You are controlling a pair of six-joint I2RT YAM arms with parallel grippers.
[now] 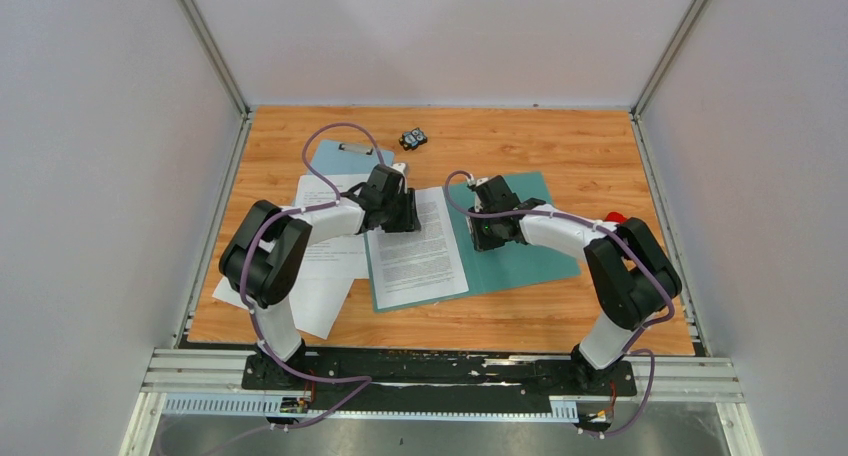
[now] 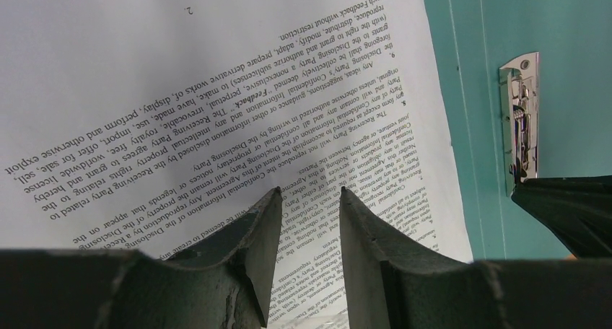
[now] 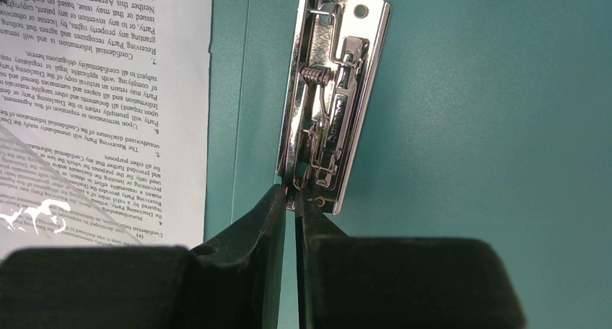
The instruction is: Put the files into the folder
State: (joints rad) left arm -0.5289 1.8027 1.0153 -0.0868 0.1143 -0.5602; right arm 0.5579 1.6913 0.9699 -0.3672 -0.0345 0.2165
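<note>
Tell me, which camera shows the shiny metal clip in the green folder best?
The right wrist view: the metal clip fills the middle, close enough to show its spring. The left wrist view shows it small at the right. From the top I cannot make it out.

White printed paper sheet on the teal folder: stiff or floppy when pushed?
Probably floppy: the white printed paper sheet looks thin, so it may buckle. Lying on the smooth teal card folder, it could also slide easily.
</note>
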